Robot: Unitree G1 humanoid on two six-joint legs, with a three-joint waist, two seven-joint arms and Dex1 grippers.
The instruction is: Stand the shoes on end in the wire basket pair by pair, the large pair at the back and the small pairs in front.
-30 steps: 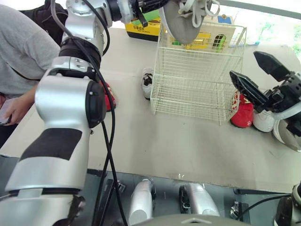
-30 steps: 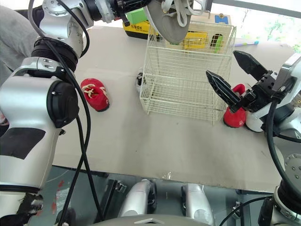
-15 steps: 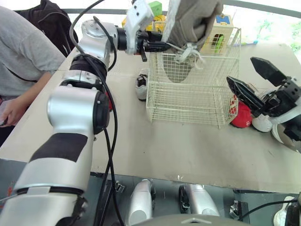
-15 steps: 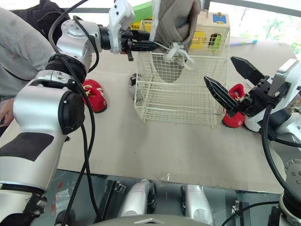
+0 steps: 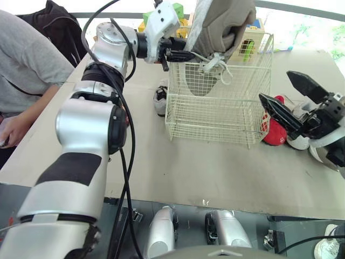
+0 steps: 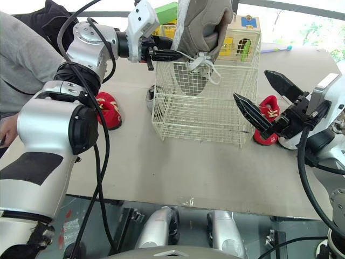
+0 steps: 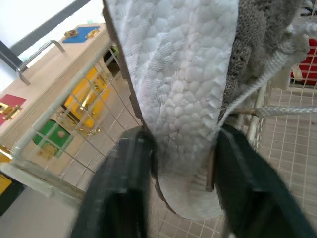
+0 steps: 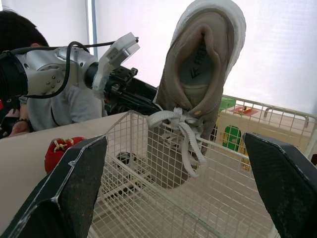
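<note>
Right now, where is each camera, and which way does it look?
Left eye view: on the head, looking down at table, basket and shoe; both arms show.
Right eye view: beside it, same scene.
Left wrist view: on that wrist, looking along the left gripper, jaws shut on the shoe's sole.
Right wrist view: on that wrist, looking across the basket at the shoe; right gripper, jaws open.
All share shoe and basket.

The basket [image 5: 215, 116] has its open top free across the centre and right; a big grey shoe [image 5: 223, 21], toe-down, fills its upper-left corner. The table [image 5: 205, 172] in the lower middle lies open. A red shoe [image 6: 272, 108] crowds the basket's right side, a small shoe [image 5: 160, 100] its left. A toy box [image 6: 245, 32] blocks behind.
</note>
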